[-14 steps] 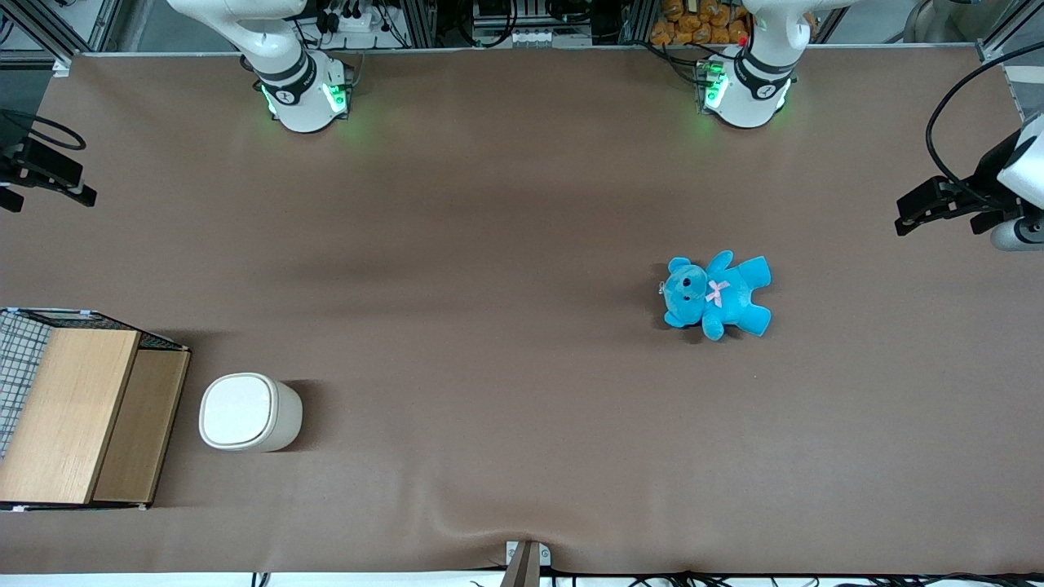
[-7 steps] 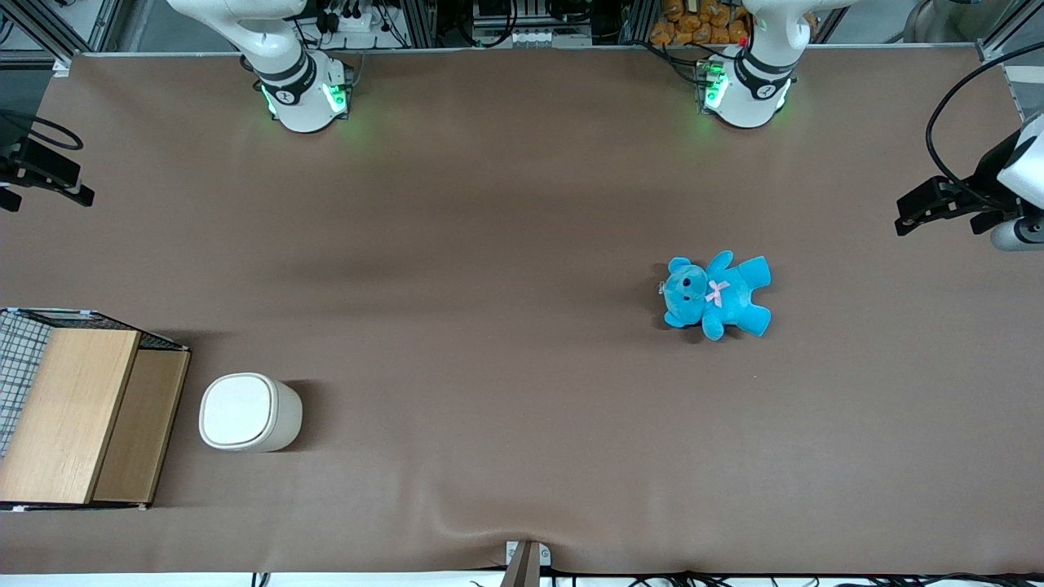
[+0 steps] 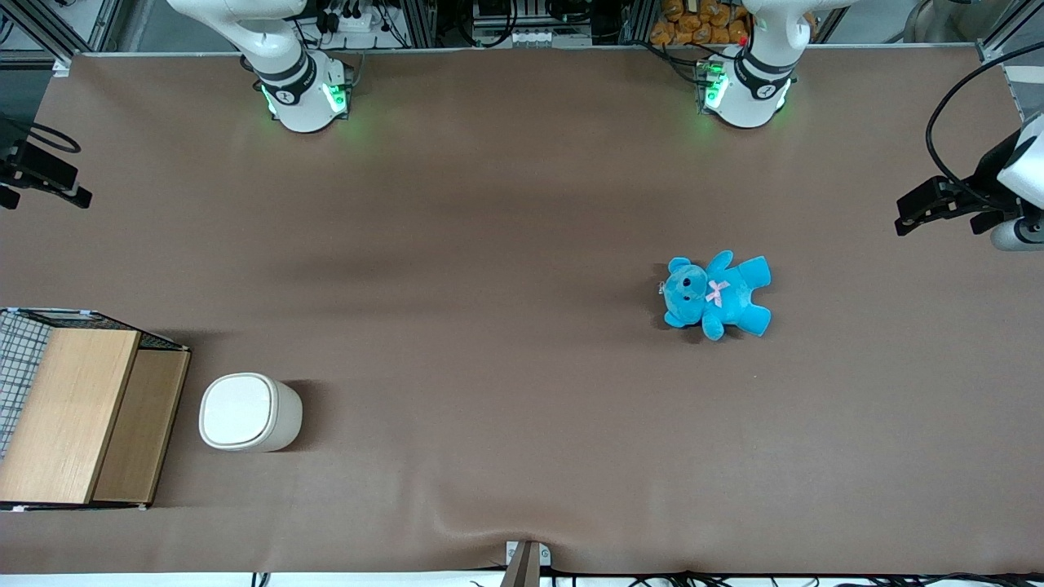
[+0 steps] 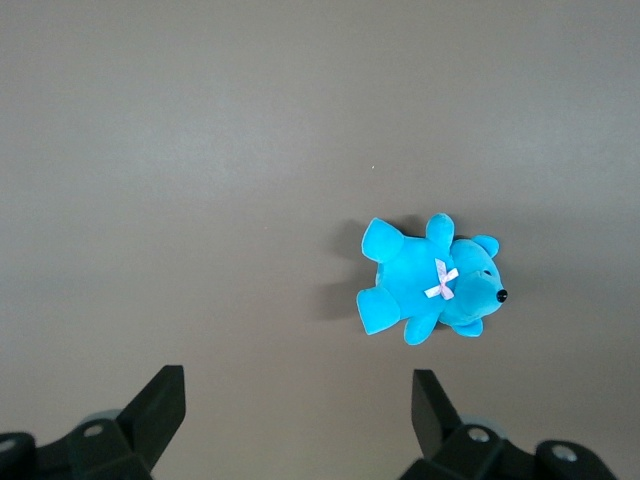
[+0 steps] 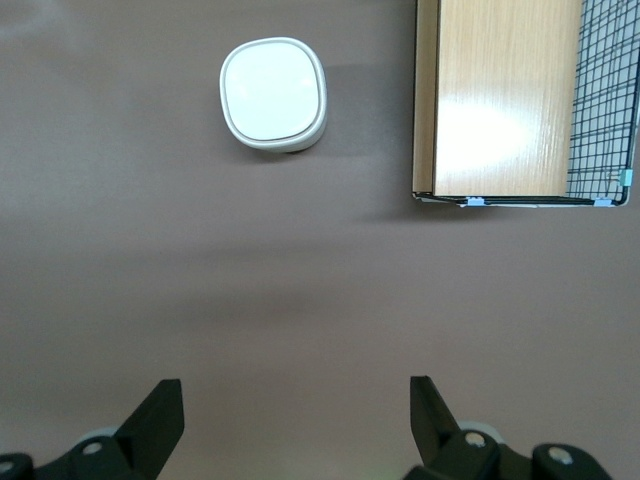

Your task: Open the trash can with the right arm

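Note:
The trash can (image 3: 245,412) is a small cream-white bin with a rounded-square lid lying flat and shut. It stands on the brown table beside the wooden box. In the right wrist view the trash can (image 5: 273,93) shows from above, well apart from my fingers. My right gripper (image 5: 295,400) is open, with only bare table between its black fingertips (image 5: 165,405). In the front view the right gripper (image 3: 45,175) hangs high at the working arm's end of the table, farther from the front camera than the trash can.
A wooden box with wire mesh (image 3: 73,416) sits close beside the trash can, also seen as the wooden box (image 5: 510,95). A blue teddy bear (image 3: 716,295) lies toward the parked arm's end of the table.
My right gripper has drifted slightly outward toward the working arm's end of the table. The trash can, box and teddy have not moved.

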Robot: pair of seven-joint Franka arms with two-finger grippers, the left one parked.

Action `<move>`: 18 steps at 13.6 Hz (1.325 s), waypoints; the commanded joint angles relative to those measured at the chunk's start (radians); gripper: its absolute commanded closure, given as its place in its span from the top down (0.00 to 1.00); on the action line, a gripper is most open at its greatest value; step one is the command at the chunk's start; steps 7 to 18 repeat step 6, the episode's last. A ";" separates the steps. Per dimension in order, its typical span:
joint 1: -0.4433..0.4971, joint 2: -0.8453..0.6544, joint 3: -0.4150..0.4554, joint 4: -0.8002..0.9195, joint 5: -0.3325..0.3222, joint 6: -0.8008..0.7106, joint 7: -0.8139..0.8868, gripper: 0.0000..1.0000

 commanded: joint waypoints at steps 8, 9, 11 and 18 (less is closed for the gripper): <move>0.003 -0.005 0.002 0.000 -0.020 -0.003 0.023 1.00; 0.003 -0.005 0.002 0.000 -0.020 -0.003 0.023 1.00; 0.003 -0.005 0.002 0.000 -0.020 -0.003 0.023 1.00; 0.003 -0.005 0.002 0.000 -0.020 -0.003 0.023 1.00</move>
